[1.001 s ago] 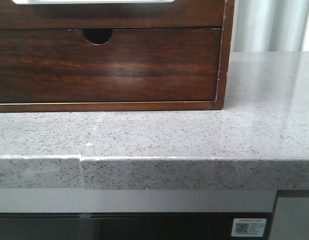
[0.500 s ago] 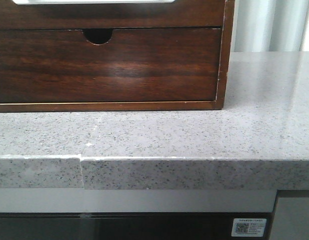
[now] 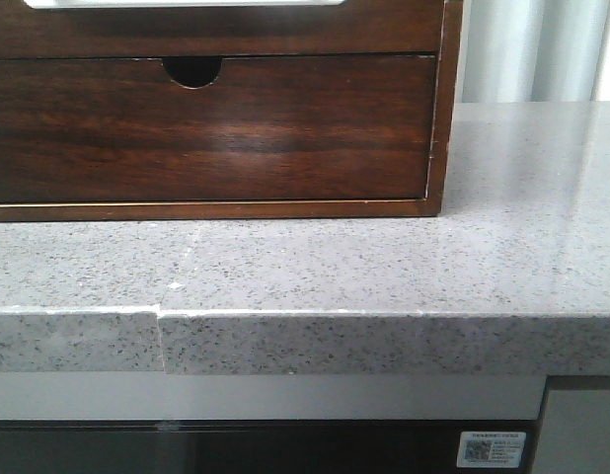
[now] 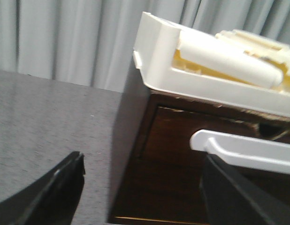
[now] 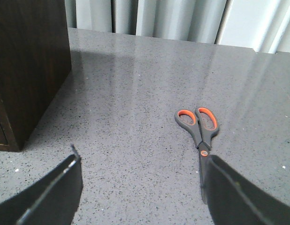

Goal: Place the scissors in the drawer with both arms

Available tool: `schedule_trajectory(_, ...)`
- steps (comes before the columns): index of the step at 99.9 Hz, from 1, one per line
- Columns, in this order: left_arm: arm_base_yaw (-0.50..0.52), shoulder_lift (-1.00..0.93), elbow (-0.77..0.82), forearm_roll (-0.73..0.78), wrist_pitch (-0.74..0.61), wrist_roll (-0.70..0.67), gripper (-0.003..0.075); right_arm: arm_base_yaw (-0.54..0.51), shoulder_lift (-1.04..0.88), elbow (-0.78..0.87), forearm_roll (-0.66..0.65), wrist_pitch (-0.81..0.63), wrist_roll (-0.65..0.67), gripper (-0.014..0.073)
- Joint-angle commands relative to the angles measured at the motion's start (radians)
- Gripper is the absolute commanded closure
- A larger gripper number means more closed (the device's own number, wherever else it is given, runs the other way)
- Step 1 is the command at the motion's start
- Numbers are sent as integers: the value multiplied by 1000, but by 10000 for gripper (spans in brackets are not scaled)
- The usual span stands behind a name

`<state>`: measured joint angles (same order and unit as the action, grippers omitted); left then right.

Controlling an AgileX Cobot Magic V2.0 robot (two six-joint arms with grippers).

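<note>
Front view: dark reddish-brown wooden cabinet (image 3: pixel 438 109) standing on the grey speckled stone counter (image 3: pixel 384 267). Its lower wood front with the small half-round notch (image 3: pixel 192 69) sits flush and closed. At the top edge of this view, a sliver of the wide drawer front with the long pale cut-out (image 3: pixel 187 3) shows. No arm, gripper or scissors here.

Left wrist view: left gripper (image 4: pixel 145 187) with its black fingers wide apart and nothing between them, facing the cabinet's upper corner. The drawer's pale handle opening (image 4: pixel 243 150) lies just beyond the far finger. A white plastic tray (image 4: pixel 154 56) rests on the cabinet top. I cannot tell whether the drawer is pulled out at all; it looks closed.

Right wrist view: right gripper (image 5: pixel 142 187), fingers spread and empty, above the counter. Grey scissors with orange-lined loops (image 5: pixel 201 136) lie flat on the stone, well apart from the cabinet, blades closed. Long axis runs roughly away from the camera: loops far, tip towards the gripper's finger.

Progress judged: early. Drawer apparently unopened, scissors not grasped; opening, pickup, placing remain.
</note>
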<state>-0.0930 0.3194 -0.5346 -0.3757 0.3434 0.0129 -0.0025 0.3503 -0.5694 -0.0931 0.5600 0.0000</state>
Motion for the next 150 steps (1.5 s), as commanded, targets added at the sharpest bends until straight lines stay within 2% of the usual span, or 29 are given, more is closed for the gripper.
schedule_trajectory(1, 0, 20, -21, -227, -103, -6, 227, -5, 17, -33, 7, -77, -9, 106)
schedule_trajectory(9, 0, 39, 0, -378, -124, -6, 227, -5, 17, -33, 26, -77, -9, 106)
schedule_trajectory(41, 0, 267, 4, -720, -22, 27, 227, -5, 17, -33, 33, -77, -9, 106)
schedule_trajectory(63, 0, 433, -16, -1097, 89, 379, 227, -5, 17, -33, 33, -77, -9, 106)
schedule_trajectory(84, 0, 574, -68, -1320, 253, 639, 227, -5, 17, -33, 33, -77, -9, 106)
schedule_trajectory(105, 0, 704, -118, -1447, 379, 803, 227, -5, 17, -33, 33, -77, -9, 106)
schedule_trajectory(150, 0, 924, -242, -1493, 545, 836, 230, -5, 17, -33, 33, -77, -9, 106)
